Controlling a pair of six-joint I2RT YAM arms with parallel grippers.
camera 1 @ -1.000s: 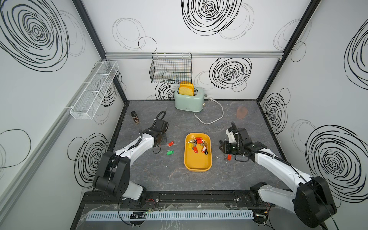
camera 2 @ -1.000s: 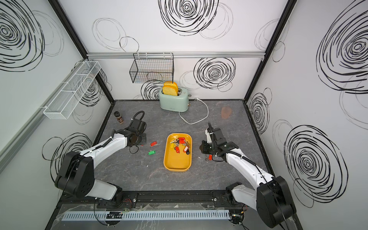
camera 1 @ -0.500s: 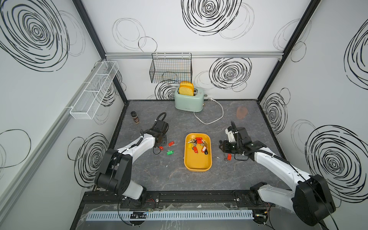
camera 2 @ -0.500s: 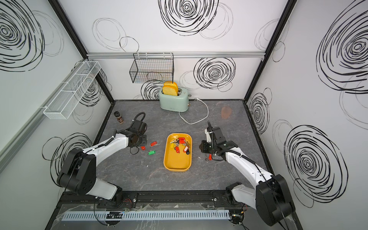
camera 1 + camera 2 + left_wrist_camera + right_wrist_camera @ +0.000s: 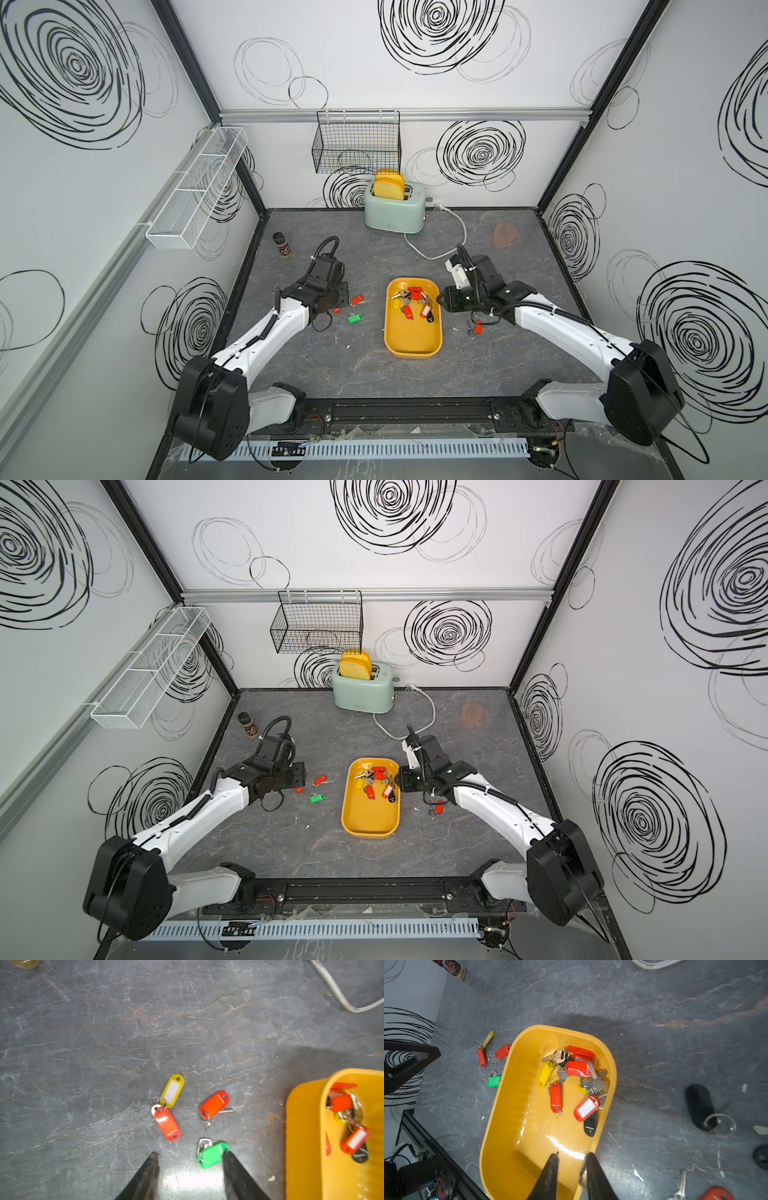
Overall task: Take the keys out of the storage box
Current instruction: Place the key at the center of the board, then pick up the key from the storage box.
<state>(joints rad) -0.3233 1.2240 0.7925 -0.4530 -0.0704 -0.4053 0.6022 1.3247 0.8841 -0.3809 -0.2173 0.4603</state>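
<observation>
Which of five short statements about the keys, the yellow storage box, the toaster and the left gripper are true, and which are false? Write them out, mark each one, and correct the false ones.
1. Several keys lie in the storage box. True.
2. The green-tagged key lies in the storage box. False: it lies on the table, outside the box.
3. The left gripper has its jaws apart. True.
4. The toaster is empty. False: toast slices stand in its slot.
5. A black tag with a ring lies on the table, outside the box. True.
</observation>
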